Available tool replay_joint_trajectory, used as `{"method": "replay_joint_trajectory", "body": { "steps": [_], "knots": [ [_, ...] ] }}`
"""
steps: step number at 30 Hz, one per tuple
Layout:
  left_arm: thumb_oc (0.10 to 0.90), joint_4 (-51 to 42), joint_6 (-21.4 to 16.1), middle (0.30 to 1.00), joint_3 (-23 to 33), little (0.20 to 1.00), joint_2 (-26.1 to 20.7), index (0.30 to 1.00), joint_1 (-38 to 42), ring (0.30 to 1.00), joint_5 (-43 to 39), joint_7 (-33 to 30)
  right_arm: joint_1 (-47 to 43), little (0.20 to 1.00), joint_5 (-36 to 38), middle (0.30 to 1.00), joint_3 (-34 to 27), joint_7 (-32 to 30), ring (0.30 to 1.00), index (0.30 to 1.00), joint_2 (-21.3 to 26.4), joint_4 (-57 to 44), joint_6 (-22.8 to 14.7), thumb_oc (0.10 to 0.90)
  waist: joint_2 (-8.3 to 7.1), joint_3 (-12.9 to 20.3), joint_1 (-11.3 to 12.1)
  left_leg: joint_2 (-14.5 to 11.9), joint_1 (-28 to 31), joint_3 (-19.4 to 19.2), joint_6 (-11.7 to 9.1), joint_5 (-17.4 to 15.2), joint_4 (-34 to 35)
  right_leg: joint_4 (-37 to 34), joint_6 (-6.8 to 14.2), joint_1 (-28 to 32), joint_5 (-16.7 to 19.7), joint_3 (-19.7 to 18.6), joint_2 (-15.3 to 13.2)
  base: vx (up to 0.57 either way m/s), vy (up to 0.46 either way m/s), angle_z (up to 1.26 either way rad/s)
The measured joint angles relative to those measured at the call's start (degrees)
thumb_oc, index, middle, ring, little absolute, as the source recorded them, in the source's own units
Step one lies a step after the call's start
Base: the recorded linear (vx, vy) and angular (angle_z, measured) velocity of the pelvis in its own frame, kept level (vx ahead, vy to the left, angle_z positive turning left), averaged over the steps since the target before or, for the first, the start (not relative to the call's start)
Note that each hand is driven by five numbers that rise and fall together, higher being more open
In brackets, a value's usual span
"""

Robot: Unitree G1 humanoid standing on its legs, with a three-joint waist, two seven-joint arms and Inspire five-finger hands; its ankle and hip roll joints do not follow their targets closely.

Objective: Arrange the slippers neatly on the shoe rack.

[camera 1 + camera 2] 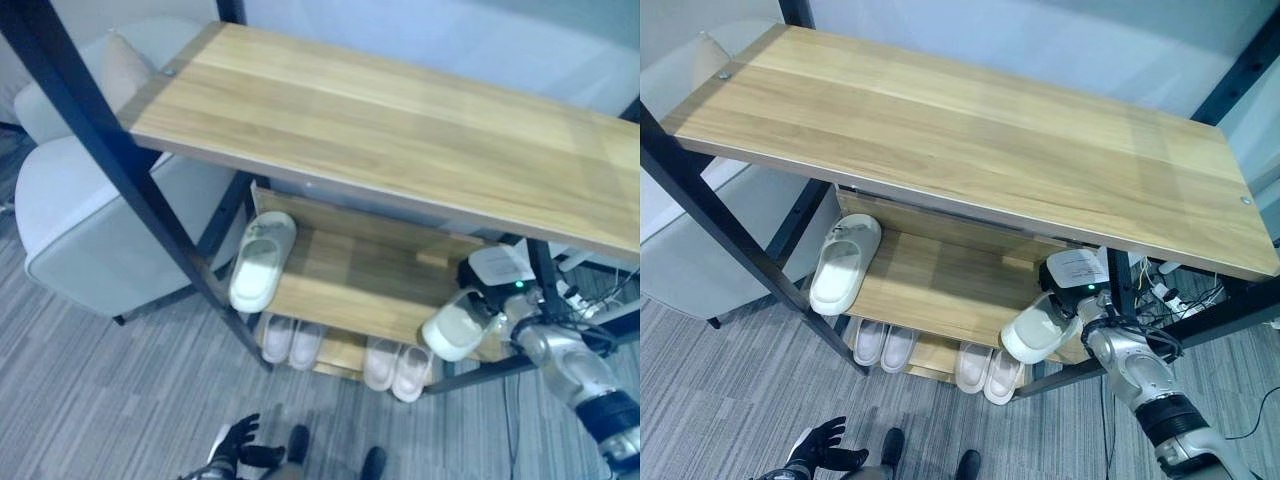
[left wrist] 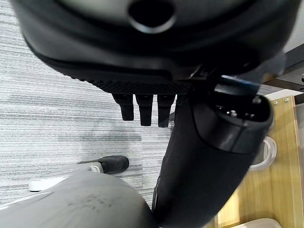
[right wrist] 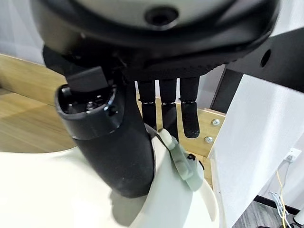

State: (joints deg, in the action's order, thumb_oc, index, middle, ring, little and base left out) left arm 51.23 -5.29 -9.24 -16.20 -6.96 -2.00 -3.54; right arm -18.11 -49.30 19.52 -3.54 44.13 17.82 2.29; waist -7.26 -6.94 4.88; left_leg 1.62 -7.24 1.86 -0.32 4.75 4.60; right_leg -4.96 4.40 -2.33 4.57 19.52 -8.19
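The right hand (image 3: pixel 142 142) grips a cream slipper (image 1: pixel 1035 332) at the right near edge of the shoe rack (image 1: pixel 940 285)'s middle shelf; its mate (image 1: pixel 843 265) lies at the left end. The left hand (image 1: pixel 820 445) hangs relaxed, holding nothing, above the floor.

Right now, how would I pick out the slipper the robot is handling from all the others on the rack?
Find the wooden shoe rack with black legs and go to its middle shelf. At that shelf's right end, the right hand grips a cream slipper that juts past the front edge. It alone is held; another slipper lies at the left end, and two pairs sit below.
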Motion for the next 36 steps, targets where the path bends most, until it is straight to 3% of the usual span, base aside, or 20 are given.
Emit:
{"method": "replay_joint_trajectory", "body": {
  "steps": [17, 27, 36],
  "knots": [
    [0.8, 0.5, -0.1, 0.9, 0.5, 0.9, 0.7, 0.9, 0.0, 0.9, 0.0, -0.5, -3.4, 0.3, 1.8, 0.3, 2.0, -0.2, 0.3, 0.3, -3.5, -2.5, -1.0, 0.4, 0.63, 0.1, 0.4, 0.0, -0.6, 0.9, -0.1, 0.2, 0.0, 0.0, 0.0, 0.0, 0.0, 0.9, 0.1, 0.0, 0.003, 0.02],
    [0.8, 0.7, -1.5, 0.9, 0.3, 0.9, 1.3, 0.9, 0.8, 0.9, -1.7, -1.5, -16.7, 0.3, 2.8, 0.3, 13.0, -2.5, 0.3, 0.3, -8.4, -0.8, -3.7, 0.4, 0.69, 0.0, 5.6, 0.2, -1.3, 3.3, -0.3, 0.6, 0.0, 0.0, 0.0, 0.4, -0.1, 3.5, 0.2, 0.01, 0.001, 0.14],
    [0.8, 1.4, -2.3, 0.9, -0.2, 0.9, 1.0, 0.9, 1.5, 0.9, -2.3, -3.4, -25.9, 0.3, 2.9, 0.3, 16.3, -5.3, 0.3, 0.3, -12.3, 7.4, -3.7, 0.4, -0.73, -0.7, 8.5, 0.7, -2.0, 5.3, -0.2, 1.0, 0.0, 0.0, 0.1, 0.6, -0.2, 4.7, 0.0, 0.01, 0.002, 0.13]
  ]
}}
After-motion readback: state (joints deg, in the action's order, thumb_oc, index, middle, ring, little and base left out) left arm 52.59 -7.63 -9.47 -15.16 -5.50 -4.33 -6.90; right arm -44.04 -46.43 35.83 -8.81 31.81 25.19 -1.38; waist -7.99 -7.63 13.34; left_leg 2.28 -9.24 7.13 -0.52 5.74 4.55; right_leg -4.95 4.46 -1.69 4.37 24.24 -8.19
